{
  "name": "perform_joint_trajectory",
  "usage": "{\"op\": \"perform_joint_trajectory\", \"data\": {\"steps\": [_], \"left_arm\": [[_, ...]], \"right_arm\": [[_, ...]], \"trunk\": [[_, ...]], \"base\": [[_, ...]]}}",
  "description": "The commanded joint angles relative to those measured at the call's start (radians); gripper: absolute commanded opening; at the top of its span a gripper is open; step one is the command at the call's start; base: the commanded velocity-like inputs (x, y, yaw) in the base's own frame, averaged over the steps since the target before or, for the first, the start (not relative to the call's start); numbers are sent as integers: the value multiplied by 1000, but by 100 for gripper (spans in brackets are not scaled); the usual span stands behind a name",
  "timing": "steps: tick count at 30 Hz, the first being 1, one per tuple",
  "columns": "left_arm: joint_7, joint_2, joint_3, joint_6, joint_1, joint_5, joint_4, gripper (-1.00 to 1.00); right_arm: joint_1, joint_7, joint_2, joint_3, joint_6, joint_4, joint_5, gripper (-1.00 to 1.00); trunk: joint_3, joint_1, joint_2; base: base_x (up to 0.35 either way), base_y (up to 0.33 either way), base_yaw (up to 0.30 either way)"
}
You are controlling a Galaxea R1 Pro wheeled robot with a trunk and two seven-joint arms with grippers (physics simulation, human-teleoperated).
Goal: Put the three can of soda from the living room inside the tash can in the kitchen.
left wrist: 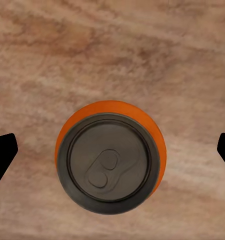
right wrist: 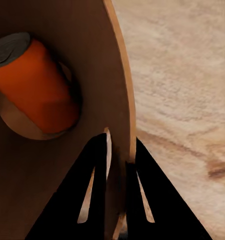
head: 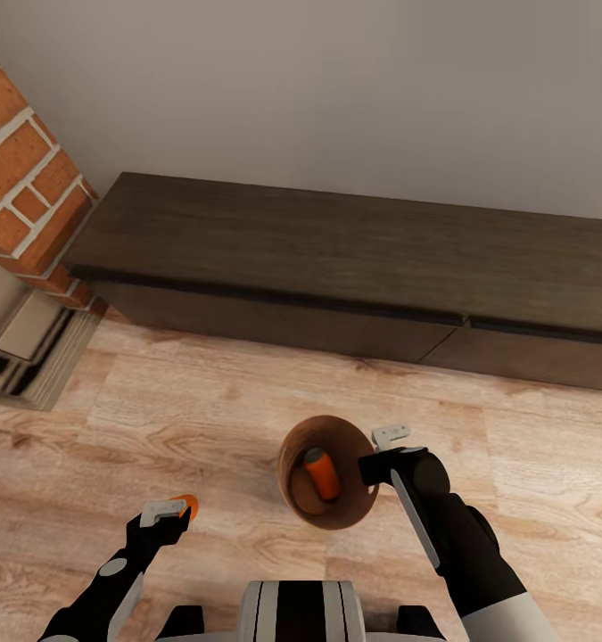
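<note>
copper bin [head: 336, 513] gripped by right tool [head: 379, 455], orange can [head: 322, 473] inside

Left wrist view, looking straight down. An orange soda can [left wrist: 110, 157] stands upright on the light wood plank floor [left wrist: 112, 55], its dark grey top with pull tab facing the camera. The two black fingertips [left wrist: 2, 152] of the left gripper [left wrist: 112, 150] flank the can, spread wide and clear of it.
</note>
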Motion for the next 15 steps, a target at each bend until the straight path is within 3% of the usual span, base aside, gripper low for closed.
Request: {"op": "perform_joint_trajectory", "data": {"steps": [1, 7, 12, 15], "left_arm": [[0, 0, 0, 0, 0, 0, 0, 100], [0, 0, 0, 0, 0, 0, 0, 100], [0, 0, 0, 0, 0, 0, 0, 100], [0, 0, 0, 0, 0, 0, 0, 100]], "right_arm": [[0, 13, 0, -1, -1, 0, -26, -100], [-1, 19, -4, -2, -2, -17, -26, -100], [-2, 95, -6, -4, -2, -86, -24, -100], [-3, 126, -21, -4, -2, -98, -24, -100]], "trunk": [[0, 0, 0], [0, 0, 0], [0, 0, 0], [0, 0, 0]], "base": [[0, 0, 0], [0, 0, 0], [0, 0, 0], [0, 0, 0]]}}
